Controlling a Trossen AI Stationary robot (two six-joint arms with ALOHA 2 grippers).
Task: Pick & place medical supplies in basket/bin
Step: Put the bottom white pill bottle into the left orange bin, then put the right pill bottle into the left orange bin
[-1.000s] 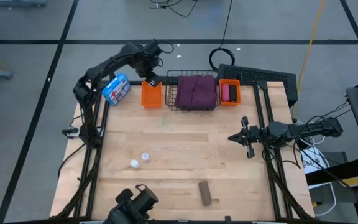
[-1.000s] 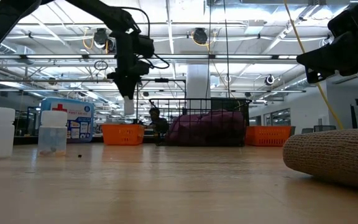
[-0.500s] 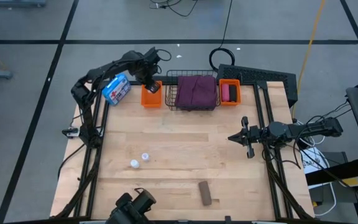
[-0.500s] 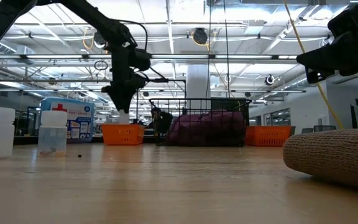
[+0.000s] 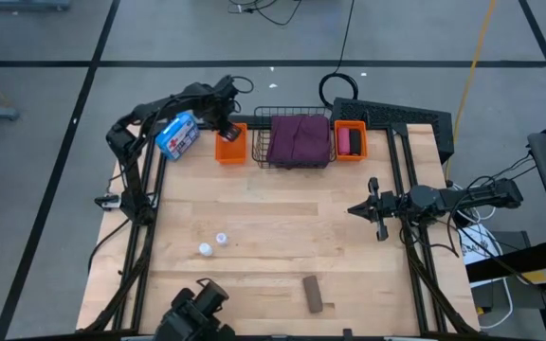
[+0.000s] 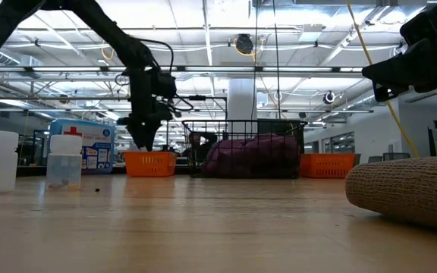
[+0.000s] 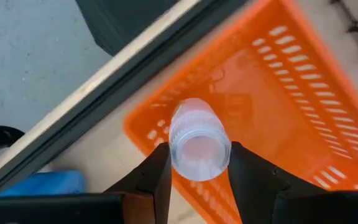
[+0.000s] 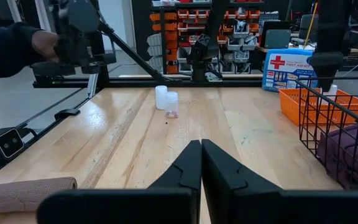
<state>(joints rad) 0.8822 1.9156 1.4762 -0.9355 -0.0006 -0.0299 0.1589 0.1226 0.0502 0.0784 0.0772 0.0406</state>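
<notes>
Workshop racks and ceiling lights stretch behind the wooden counter [image 5: 282, 237], where two white vials [image 5: 213, 243] stand near left. The left tool [image 7: 194, 171] grips a third white vial [image 7: 199, 140] over the far-left orange bin [image 5: 230, 146]; the right tool [image 8: 201, 163] hangs closed at right, empty.

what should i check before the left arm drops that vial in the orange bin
1. Vial held: ok, the left gripper is shut on the white vial.
2. Vial over the bin: ok, the left orange bin lies right below it in the wrist view.
3. Bin has room: ok, the part seen is bare.
4. Height above the bin floor: cannot tell.
5. Right gripper out of the way: ok, shut and waiting at the table's right side.
6. Remaining work: not ok, two vials and a brown roll lie on the table.
</notes>
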